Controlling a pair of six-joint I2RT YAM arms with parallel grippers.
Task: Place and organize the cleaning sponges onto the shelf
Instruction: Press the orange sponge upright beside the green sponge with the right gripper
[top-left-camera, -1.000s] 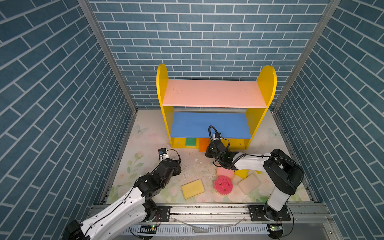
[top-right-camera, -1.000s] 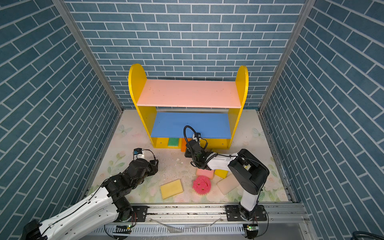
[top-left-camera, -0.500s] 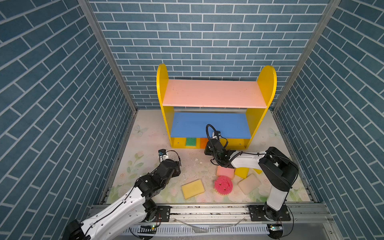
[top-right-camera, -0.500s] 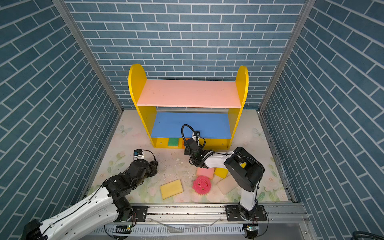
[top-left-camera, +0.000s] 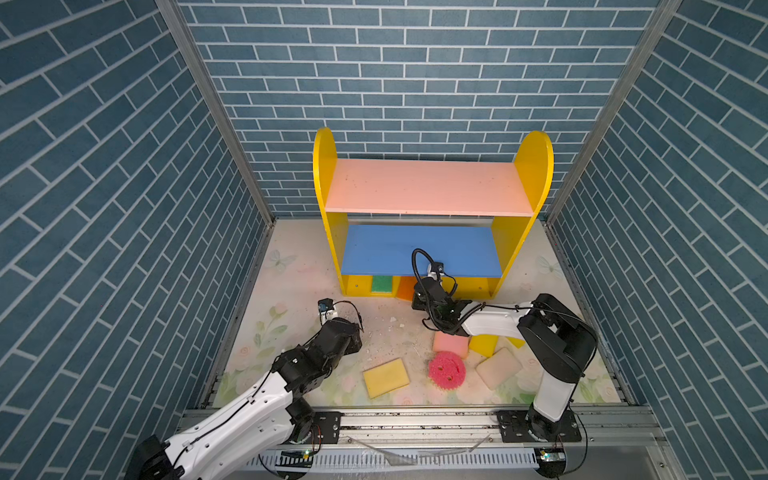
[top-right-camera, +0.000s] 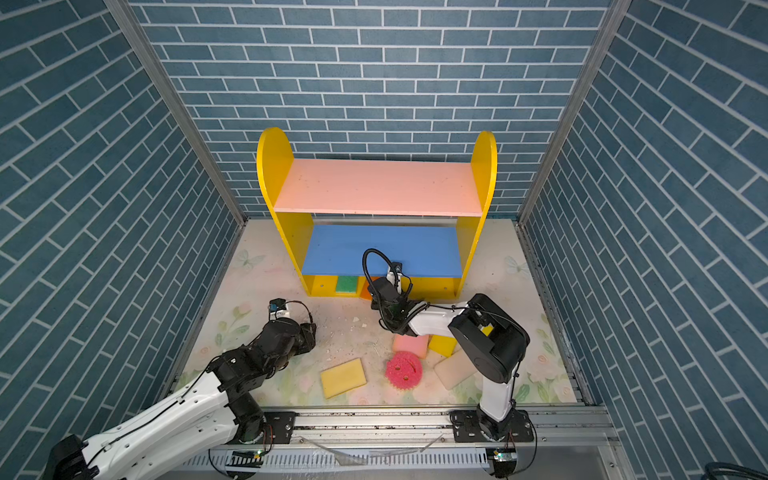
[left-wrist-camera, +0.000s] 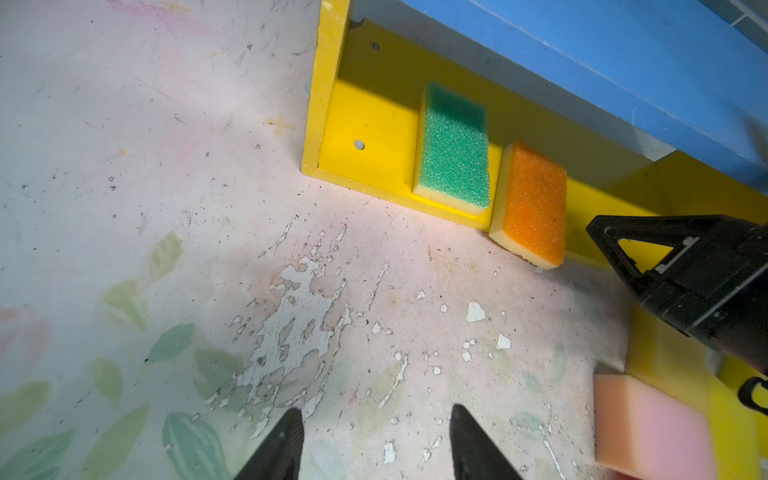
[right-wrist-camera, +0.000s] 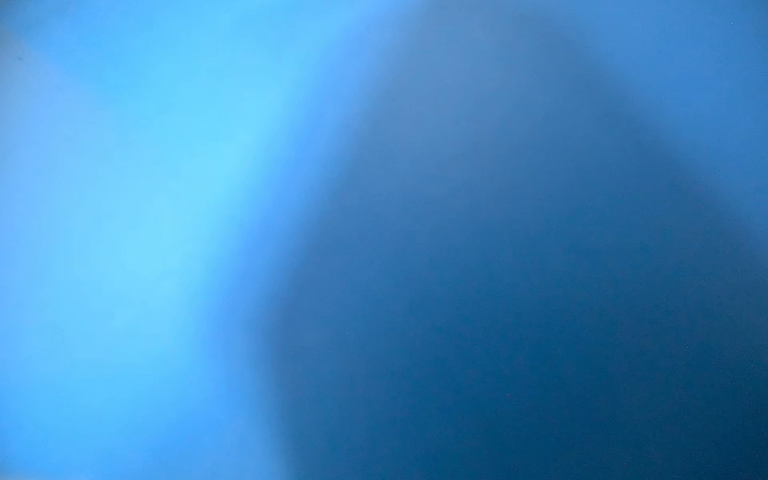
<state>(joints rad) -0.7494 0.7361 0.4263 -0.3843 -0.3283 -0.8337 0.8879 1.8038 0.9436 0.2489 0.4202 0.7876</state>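
As we count, sponges: seven sure: green (left-wrist-camera: 453, 149), orange (left-wrist-camera: 534, 199), pink block (top-left-camera: 450, 344), yellow block (top-left-camera: 483, 345), flat yellow (top-left-camera: 386, 377), round pink (top-left-camera: 446, 369), cream (top-left-camera: 498, 368); a yellow sliver (top-left-camera: 516, 342) behind the right arm may be an eighth.
Shelf (top-left-camera: 428, 187): one, three boards; the pink and blue boards are bare.
Base: green lies fully on it; orange sits just beside green, apart, tilted over the front edge.
Loose: the rest lie on the tabletop (top-left-camera: 291, 299) before the shelf; pink block touches yellow block.
Open room: bare tabletop between the left arm and the shelf.
Left fingers (left-wrist-camera: 284, 442): parted partway, empty, above bare tabletop.
Right fingers (left-wrist-camera: 715, 266): near orange, not touching; we cannot tell whether parted or clenched.
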